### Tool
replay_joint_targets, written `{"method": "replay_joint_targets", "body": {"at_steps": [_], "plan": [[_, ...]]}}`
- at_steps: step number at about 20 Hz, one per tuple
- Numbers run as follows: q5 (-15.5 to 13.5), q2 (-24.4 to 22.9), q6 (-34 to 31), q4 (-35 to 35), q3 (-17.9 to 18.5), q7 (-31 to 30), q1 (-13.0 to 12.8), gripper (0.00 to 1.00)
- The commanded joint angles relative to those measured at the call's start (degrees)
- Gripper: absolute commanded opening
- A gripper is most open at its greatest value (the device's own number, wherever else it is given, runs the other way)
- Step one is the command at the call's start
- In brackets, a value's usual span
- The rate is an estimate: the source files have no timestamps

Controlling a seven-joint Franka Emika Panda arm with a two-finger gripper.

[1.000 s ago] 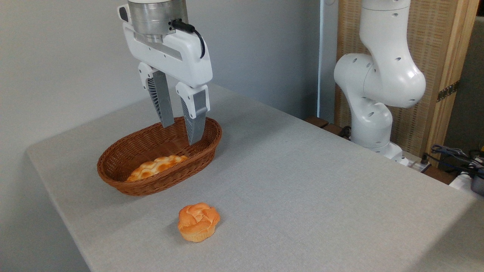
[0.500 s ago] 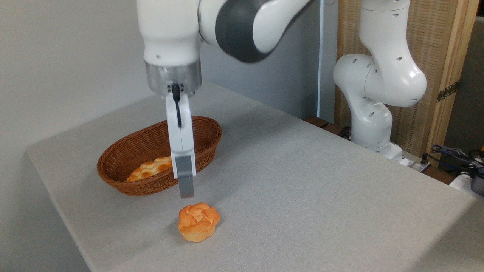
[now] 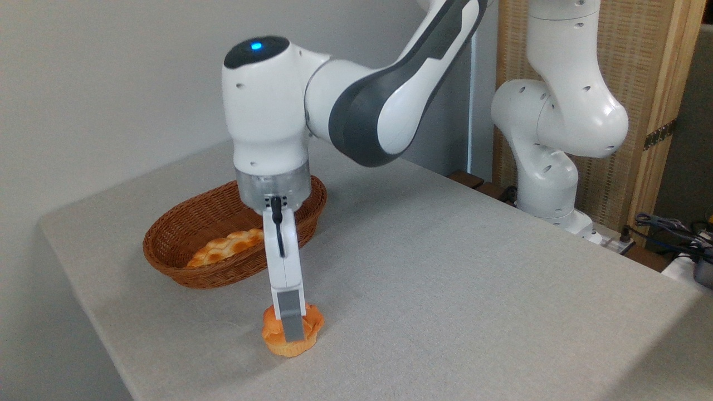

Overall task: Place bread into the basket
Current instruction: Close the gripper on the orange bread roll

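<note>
The bread [image 3: 313,327], a small round orange bun with a swirled top, sits on the grey table. My gripper [image 3: 292,327] has come down over it and is seen edge-on. The near finger [image 3: 291,320] stands in front of the bun and the far finger is hidden behind it. The bun looks unsqueezed and rests on the table, so the jaws stand apart around it. The brown wicker basket [image 3: 184,273] lies behind and to the left, about a hand's width from the bun.
A flat braided golden loaf [image 3: 225,250] lies inside the basket. The arm's white base [image 3: 548,167] stands off the table's right rear corner, with cables [image 3: 668,228] at the far right. The table's front-left edge runs well away from the bun.
The gripper left its spot above the basket, turned edge-on, moved forward and dropped down until its fingers straddle the bun. The bun and basket have not moved.
</note>
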Motion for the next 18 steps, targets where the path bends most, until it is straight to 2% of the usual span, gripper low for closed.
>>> {"method": "replay_joint_targets", "body": {"at_steps": [1,4,10,11,15,17,18], "plan": [[3.1,0.7,4.6,-2.4,0.2,0.8,-0.2,1.00],[3.0,0.9,4.7,-2.9,0.1,0.8,-0.2,0.67],[2.7,0.9,4.5,-2.9,-0.1,0.6,-0.2,0.54],[2.6,0.9,4.5,-2.9,-0.1,0.6,-0.3,0.49],[2.4,0.7,4.1,-2.9,-0.3,0.5,-0.3,0.44],[1.6,0.5,3.7,-2.4,-0.4,0.4,-0.3,0.41],[-0.2,0.4,3.7,-2.3,-0.4,0.4,-0.3,0.42]]}}
